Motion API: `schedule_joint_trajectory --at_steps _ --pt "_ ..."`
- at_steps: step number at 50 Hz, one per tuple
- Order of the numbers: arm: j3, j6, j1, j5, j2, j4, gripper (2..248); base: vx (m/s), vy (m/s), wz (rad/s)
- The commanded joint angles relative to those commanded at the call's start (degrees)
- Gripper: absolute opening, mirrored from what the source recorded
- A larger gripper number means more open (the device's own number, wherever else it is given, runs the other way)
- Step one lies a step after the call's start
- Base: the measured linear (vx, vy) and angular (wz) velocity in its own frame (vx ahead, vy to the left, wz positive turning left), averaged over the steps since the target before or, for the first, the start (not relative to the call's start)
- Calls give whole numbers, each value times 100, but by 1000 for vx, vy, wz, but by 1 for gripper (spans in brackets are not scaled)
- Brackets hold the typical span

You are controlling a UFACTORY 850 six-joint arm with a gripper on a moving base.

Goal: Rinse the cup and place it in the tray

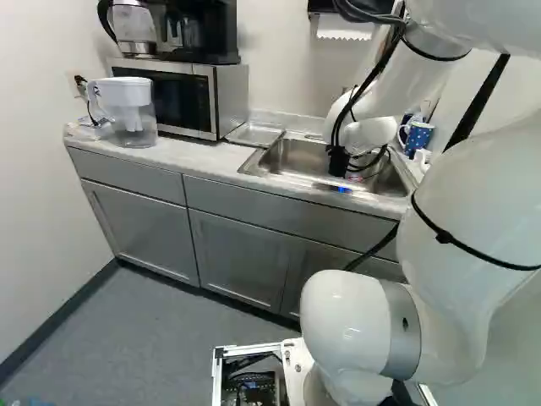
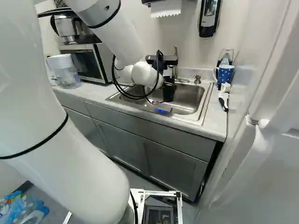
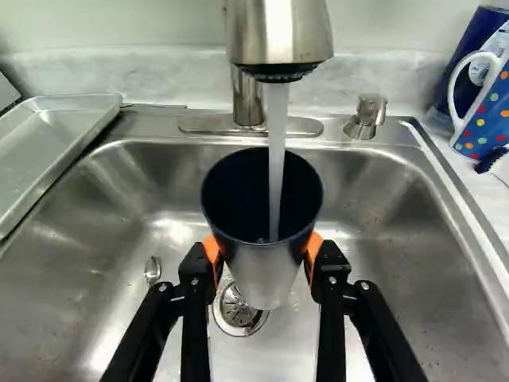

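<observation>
Wrist view showed the gripper [image 2: 169, 89] pinching the metal cup [image 3: 258, 274] between its orange pads [image 3: 315, 245], one on either side, over the sink [image 3: 71, 247]. Water [image 3: 277, 143] ran from the faucet [image 3: 278, 33] into the cup's dark, open mouth. The tray [image 3: 60, 135] lay left of the sink, and a dotted mug [image 2: 226, 73] stood on the right, at the counter's [image 2: 214, 119] far side.
</observation>
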Motion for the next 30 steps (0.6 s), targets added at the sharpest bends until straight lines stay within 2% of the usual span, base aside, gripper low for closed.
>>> schedule_joint_trajectory --at_steps 30 --pt "0 0 0 0 0 0 121 0 0 0"
